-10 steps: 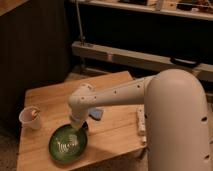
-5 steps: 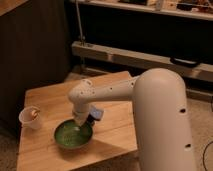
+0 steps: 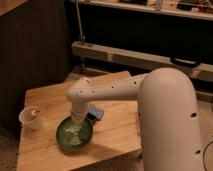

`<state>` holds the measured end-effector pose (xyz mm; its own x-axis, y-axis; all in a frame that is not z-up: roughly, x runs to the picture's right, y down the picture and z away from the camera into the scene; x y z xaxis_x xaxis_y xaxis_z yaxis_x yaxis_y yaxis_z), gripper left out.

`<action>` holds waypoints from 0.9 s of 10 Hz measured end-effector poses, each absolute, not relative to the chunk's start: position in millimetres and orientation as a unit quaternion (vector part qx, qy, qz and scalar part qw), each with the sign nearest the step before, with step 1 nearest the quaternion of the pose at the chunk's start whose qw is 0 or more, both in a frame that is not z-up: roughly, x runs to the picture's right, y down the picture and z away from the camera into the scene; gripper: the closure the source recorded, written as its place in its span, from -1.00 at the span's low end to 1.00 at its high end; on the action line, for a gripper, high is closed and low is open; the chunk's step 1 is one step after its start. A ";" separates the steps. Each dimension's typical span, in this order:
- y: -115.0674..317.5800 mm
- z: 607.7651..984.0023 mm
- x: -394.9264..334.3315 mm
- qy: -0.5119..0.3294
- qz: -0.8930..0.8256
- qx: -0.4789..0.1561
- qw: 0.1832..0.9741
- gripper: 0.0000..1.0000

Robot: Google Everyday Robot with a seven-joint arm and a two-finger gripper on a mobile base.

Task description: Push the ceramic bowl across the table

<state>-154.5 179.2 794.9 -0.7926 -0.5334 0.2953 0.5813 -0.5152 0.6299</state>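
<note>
- The green bowl (image 3: 74, 134) sits on the wooden table (image 3: 116, 136), toward the near left part of the top, a little in from the near edge.
- A second ago it lay closer to that near edge. It has slid away from it toward the middle, and has hardly shifted in the last half second.
- The gripper (image 3: 76, 122) reaches down from the white arm (image 3: 112, 91) to the far side of the bowl, at or just inside the rim. It is closed, but whether it has hold of anything cannot be told.
- The small white cup (image 3: 31, 118) stands to the left of the bowl, apart from it, where it stood before.
- A small dark blue thing (image 3: 95, 116) lies just beside the bowl's right far rim. Earlier the bowl was farther from it.
</note>
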 end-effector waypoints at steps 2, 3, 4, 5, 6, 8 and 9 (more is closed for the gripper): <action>182.9 797.4 -156.0 -0.376 -0.870 -0.034 0.317 1.00; 184.6 803.6 -155.7 -0.376 -0.870 -0.037 0.317 1.00; 185.4 809.0 -154.2 -0.376 -0.869 -0.040 0.319 1.00; 184.0 813.1 -154.0 -0.376 -0.868 -0.041 0.321 1.00; 181.0 821.1 -152.0 -0.373 -0.867 -0.044 0.326 1.00; 172.8 833.5 -143.5 -0.371 -0.864 -0.056 0.336 1.00; 166.0 842.9 -137.4 -0.367 -0.863 -0.062 0.341 1.00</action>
<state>-137.4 166.0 842.9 -0.7591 -0.5440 0.3576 0.6351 -0.4981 0.5904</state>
